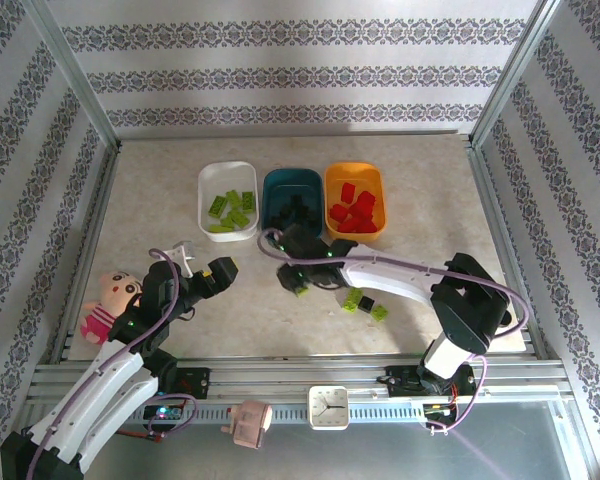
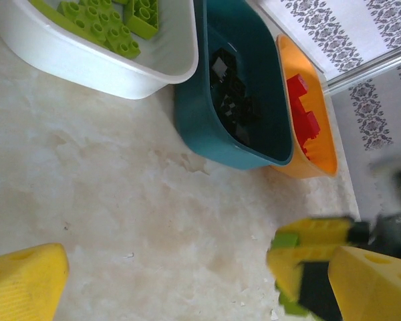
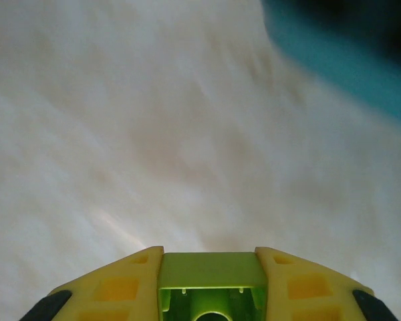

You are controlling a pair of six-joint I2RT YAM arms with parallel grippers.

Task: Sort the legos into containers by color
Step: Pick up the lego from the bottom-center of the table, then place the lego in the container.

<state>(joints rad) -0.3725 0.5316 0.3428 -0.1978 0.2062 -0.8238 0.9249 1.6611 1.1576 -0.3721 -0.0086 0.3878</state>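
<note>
My right gripper is shut on a lime green lego, held just above the table in front of the teal container. That tub holds black legos. The white container holds lime green legos, and the orange container holds red legos. A black lego and two green legos lie loose on the table beside the right forearm. My left gripper hangs open over bare table at the left, with nothing between its fingers.
A cartoon doll lies at the table's left edge beside the left arm. A small clock and a pink object sit on the front rail. Patterned walls and metal frame posts enclose the table.
</note>
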